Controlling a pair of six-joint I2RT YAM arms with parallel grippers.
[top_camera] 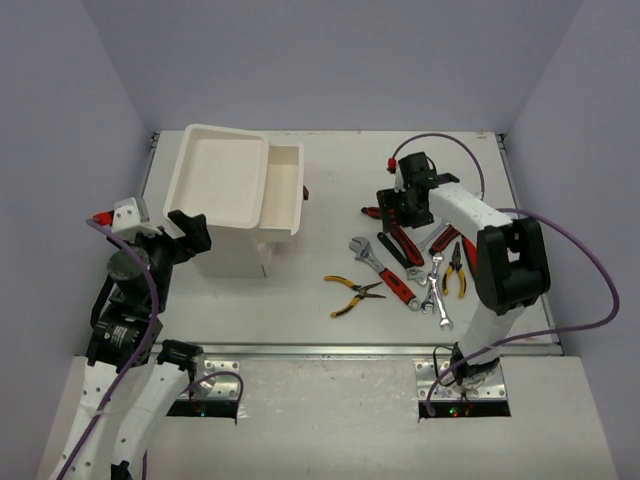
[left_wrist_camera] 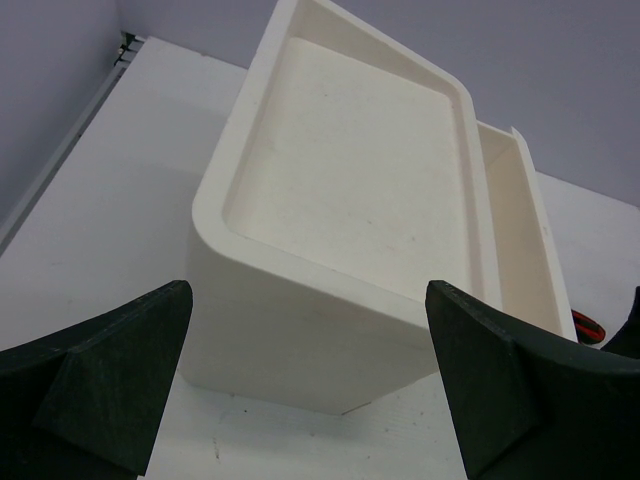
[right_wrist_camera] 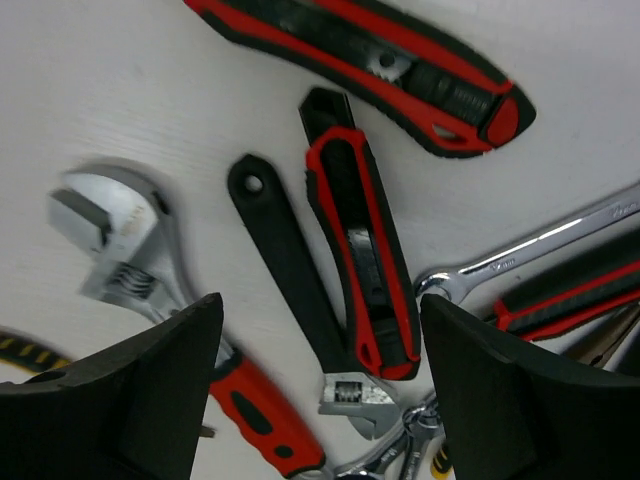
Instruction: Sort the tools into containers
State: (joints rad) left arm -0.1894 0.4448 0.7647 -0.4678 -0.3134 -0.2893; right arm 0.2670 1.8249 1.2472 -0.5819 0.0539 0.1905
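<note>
White table (top_camera: 300, 320), tools (top_camera: 398, 285) clustered — right claw (right_wrist_camera: 320, 390) agape

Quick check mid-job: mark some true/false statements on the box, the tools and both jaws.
1. The top tray of the white box holds no tools. True.
2. The right jaws grip the black wrench. False: they stand open above it, empty.
3. One drawer is pulled out. True.
4. The yellow-handled pliers nearest the box lie in the drawer. False: they lie on the table.
5. The left jaws are shut. False: wide open, facing the box.
</note>
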